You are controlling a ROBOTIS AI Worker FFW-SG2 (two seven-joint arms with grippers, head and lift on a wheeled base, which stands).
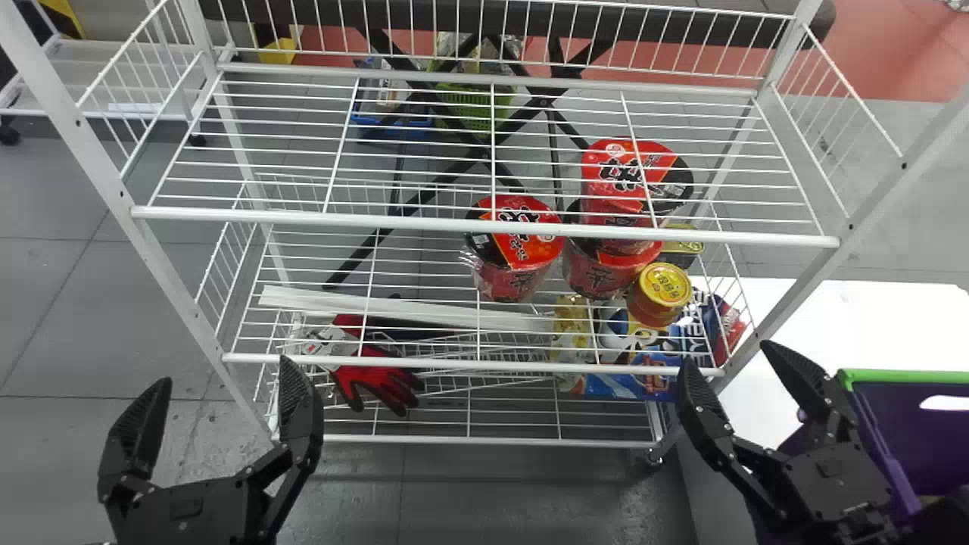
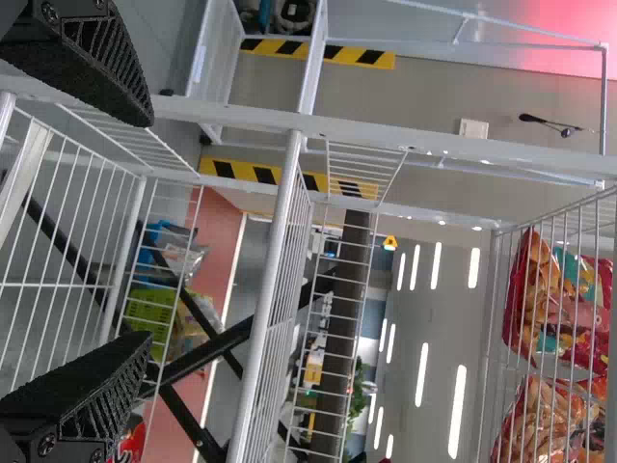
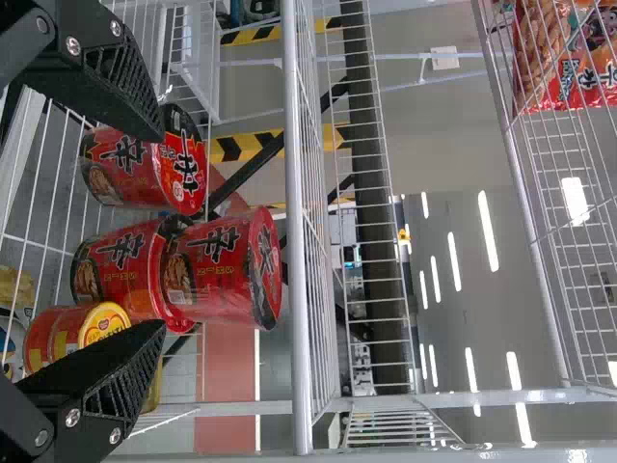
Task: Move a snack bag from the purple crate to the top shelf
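snack bags (image 3: 590, 81) | on shelf (image 3: 523, 207) above right end effector (image 1: 727, 353), well apart | spread wide

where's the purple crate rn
In the head view, the purple crate is at the lower right, beside the right gripper, with the white table beyond it.

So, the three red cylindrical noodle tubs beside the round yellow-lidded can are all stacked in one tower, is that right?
Not quite: they don't form a single tower. The right wrist view shows two red cylindrical noodle tubs stacked one on the other, and the third tub standing next to them. The round yellow-lidded can is beside them, as you say.
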